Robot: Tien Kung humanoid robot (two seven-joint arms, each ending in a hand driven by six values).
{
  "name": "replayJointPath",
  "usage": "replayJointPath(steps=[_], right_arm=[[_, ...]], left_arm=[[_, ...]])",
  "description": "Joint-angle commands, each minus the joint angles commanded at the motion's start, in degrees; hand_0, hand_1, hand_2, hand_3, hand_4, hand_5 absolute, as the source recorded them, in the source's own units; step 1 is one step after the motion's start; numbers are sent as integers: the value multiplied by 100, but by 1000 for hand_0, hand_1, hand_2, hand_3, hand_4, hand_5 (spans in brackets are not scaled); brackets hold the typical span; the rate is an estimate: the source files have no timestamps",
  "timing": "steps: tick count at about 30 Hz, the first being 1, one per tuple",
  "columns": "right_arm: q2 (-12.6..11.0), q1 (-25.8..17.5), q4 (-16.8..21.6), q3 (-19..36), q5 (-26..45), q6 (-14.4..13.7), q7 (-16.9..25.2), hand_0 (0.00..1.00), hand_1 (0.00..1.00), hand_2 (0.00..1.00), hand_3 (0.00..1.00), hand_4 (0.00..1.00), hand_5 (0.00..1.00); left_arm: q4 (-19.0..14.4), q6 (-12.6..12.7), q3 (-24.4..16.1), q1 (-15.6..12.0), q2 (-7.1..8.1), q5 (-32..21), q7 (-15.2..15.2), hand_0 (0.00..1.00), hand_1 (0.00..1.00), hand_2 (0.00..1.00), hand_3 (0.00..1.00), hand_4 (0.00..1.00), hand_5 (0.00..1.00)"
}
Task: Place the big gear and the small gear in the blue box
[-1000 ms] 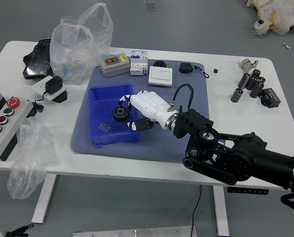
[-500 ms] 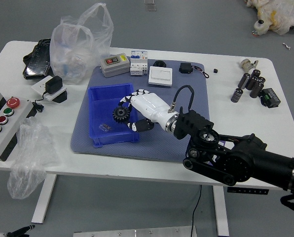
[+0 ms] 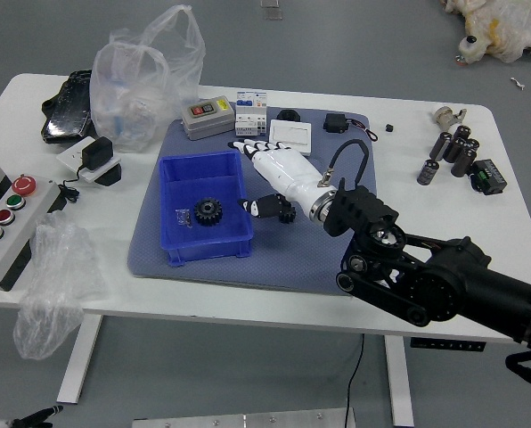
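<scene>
Big gear (image 3: 208, 211) now lies in the blue box (image 3: 169, 165), let go since the last look; it was in the fingers over the box. Right hand (image 3: 285, 176) has drawn back past the box's side, fingers spread, nothing held. Small gear (image 3: 287, 215) on the grey mat (image 3: 314, 259), partly hidden by that hand. So half done, by my reading; small gear next. Left hand (image 3: 29, 418) at the lower corner, its state I cannot tell.
</scene>
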State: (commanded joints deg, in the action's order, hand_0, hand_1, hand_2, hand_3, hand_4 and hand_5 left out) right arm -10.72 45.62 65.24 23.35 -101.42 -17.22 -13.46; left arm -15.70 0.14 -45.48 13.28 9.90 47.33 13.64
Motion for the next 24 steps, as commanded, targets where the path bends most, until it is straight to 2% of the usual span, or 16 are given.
replayJointPath(steps=[6, 16, 17, 22, 23, 24], right_arm=[[-146, -186, -215, 213, 159, -17, -75, 998, 998, 998, 998, 833, 253], [24, -306, -707, -252, 764, -124, 18, 998, 998, 998, 998, 832, 231], [37, -300, -738, -294, 789, -124, 14, 998, 906, 861, 998, 828, 218], [99, -277, -948, -473, 863, -130, -46, 998, 906, 861, 998, 828, 218], [103, -274, -987, -505, 884, -135, -59, 998, 759, 609, 890, 659, 64], [106, -271, -1025, -539, 909, -141, -71, 998, 759, 609, 890, 659, 64]], left_arm=[[1, 5, 8, -9, -8, -16, -4, 675, 561, 593, 723, 801, 598], [5, 4, 13, 10, -24, -6, -16, 675, 561, 595, 723, 800, 597], [5, 3, 14, 11, -24, -5, -17, 675, 561, 594, 723, 800, 597], [9, 0, 42, 17, -27, -23, -34, 675, 561, 594, 723, 800, 597], [9, -1, 43, 16, -27, -23, -34, 675, 561, 593, 723, 799, 597], [9, -1, 41, 15, -28, -20, -33, 675, 561, 593, 723, 799, 597]])
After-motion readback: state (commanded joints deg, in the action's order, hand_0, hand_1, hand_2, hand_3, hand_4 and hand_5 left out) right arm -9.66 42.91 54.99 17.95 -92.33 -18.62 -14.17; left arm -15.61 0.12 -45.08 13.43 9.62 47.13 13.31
